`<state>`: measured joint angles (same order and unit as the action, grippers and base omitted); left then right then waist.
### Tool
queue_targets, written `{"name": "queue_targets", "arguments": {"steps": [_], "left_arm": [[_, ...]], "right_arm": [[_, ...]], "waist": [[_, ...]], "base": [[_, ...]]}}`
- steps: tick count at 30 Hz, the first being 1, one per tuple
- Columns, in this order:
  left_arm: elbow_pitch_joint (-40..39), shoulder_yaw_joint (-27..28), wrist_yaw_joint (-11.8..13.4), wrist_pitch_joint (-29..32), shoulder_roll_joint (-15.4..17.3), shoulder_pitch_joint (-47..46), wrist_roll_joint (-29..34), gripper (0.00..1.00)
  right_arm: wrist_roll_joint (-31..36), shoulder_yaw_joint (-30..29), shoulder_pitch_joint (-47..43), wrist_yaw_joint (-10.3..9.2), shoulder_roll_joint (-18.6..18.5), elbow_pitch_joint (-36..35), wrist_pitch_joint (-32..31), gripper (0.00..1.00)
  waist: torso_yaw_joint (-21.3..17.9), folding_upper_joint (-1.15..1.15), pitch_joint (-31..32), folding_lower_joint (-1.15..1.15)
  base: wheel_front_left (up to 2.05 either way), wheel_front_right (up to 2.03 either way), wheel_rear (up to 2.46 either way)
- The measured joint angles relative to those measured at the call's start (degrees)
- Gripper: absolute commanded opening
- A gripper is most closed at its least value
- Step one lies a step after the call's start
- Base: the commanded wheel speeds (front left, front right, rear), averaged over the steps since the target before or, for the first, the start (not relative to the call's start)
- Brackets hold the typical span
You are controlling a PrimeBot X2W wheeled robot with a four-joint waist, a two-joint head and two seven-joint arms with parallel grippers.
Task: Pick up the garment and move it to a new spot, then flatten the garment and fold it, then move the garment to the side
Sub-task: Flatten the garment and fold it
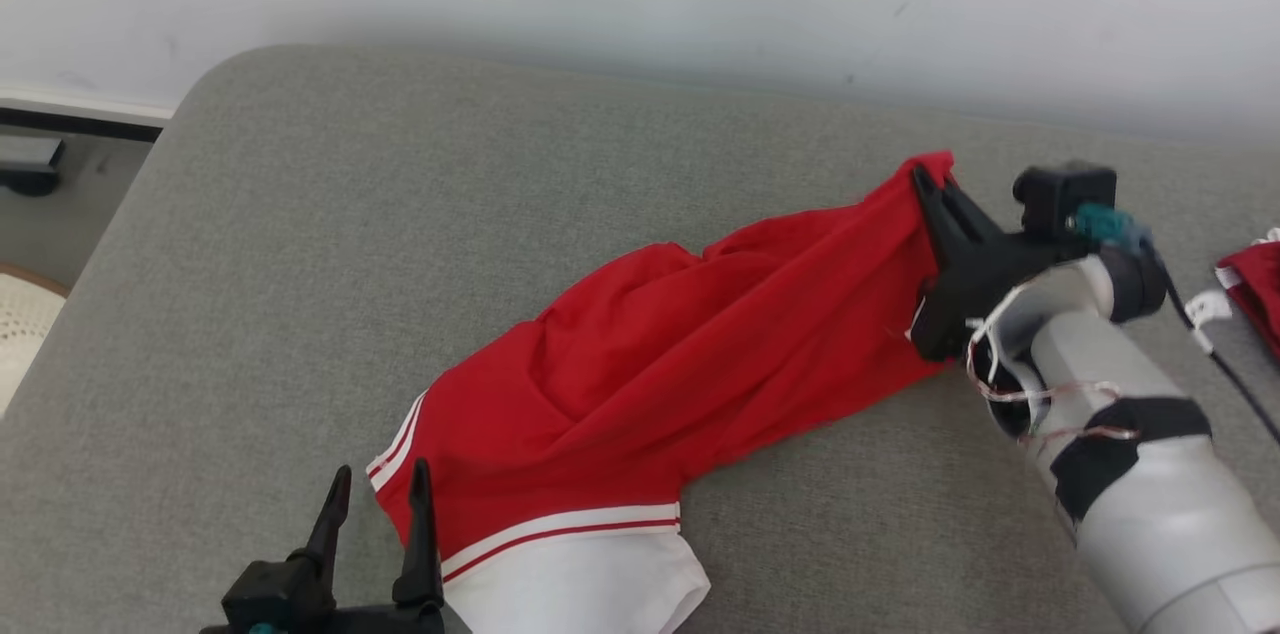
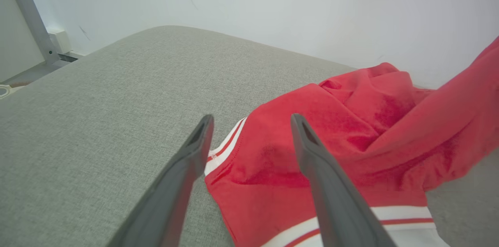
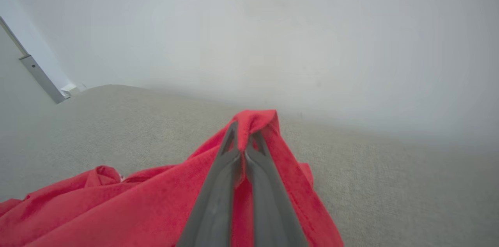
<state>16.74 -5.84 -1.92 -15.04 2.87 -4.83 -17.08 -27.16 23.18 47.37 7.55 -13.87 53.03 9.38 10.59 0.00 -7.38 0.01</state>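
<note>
Red garment [image 1: 660,364] has its far edge pinched tight between the two closed fingers of the right gripper [image 3: 245,132]. That end stands up off the grey cushion [image 1: 400,214]. The rest slopes down from those jaws and lies crumpled on the cushion. I think the grip is about to open and let that end go.

The left gripper [image 1: 381,470] has its jaws wide apart with nothing in them. The garment's white striped edge [image 2: 226,143] lies below and beyond its fingertips, maybe ready for a second hold. Past the right arm lies another red cloth [image 1: 1255,289].
</note>
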Motion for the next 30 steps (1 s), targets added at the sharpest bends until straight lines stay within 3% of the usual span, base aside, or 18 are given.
{"name": "queue_targets", "arguments": {"steps": [8,10,21,30], "left_arm": [[0.7,-2.9,0.8,0.0,0.0,-1.6,-1.2,1.0],[0.7,-3.1,1.0,0.0,0.0,-1.8,-1.3,1.0],[0.7,-1.5,1.3,0.0,0.0,-1.9,-1.6,1.0],[-0.5,-1.1,0.9,0.0,0.0,-0.8,-0.7,1.0]], "right_arm": [[0.5,3.1,7.4,0.0,0.6,9.1,-0.4,0.01],[1.3,3.9,7.8,0.0,0.9,11.2,0.4,1.0],[-3.0,3.4,7.5,0.0,-1.0,11.4,5.1,1.0],[-4.3,3.2,-3.7,0.0,-8.4,1.0,5.7,1.0]], "waist": [[2.8,0.0,-1.7,0.0],[3.4,0.0,-2.1,0.0],[1.5,0.0,-1.8,0.0],[0.2,0.0,0.1,-0.01]], "base": [[0.0,0.0,0.0],[0.0,0.0,0.0],[0.0,0.0,0.0],[0.0,0.0,0.0]]}}
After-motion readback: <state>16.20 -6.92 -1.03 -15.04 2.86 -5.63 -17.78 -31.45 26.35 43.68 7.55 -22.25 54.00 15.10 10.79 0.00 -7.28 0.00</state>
